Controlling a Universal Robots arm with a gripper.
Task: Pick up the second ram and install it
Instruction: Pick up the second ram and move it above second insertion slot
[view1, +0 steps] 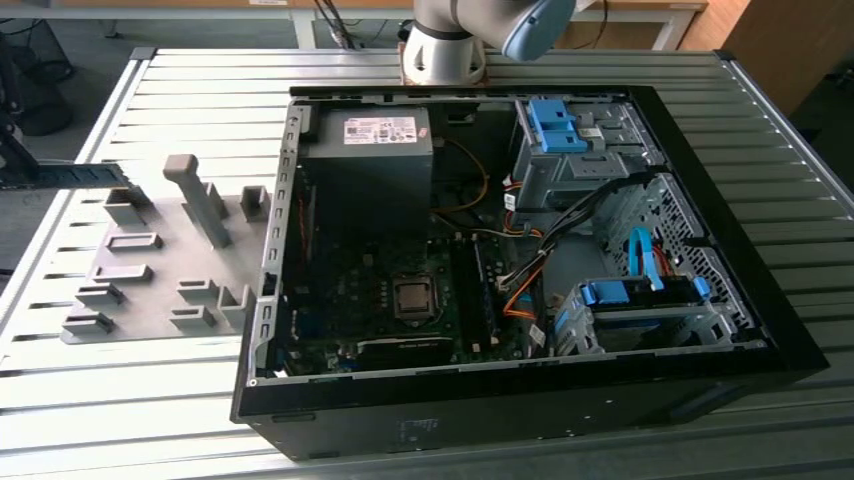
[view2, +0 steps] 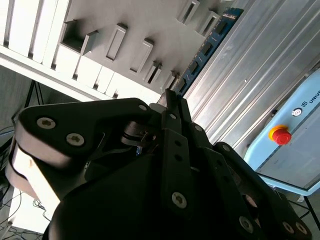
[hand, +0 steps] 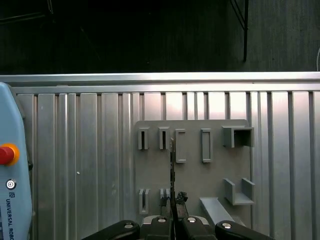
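The second ram (view2: 210, 42) is a thin blue-green stick with dark chips, and my gripper (view2: 170, 100) is shut on one end of it. In the first wrist view the ram (hand: 172, 165) shows edge-on as a thin line running out from the gripper (hand: 173, 205). It hangs above the grey fixture plate (hand: 192, 175), over the plate's slotted blocks. The open computer case (view1: 747, 300) lies on the table in the exterior view, with its motherboard (view1: 400, 300) exposed.
The grey fixture plate (view1: 147, 280) with its upright blocks lies at the exterior view's left of the case. A pale blue teach pendant (hand: 10, 165) with a red stop button lies on the slatted metal table (hand: 90, 150). The arm's base (view1: 441, 45) stands behind the case.
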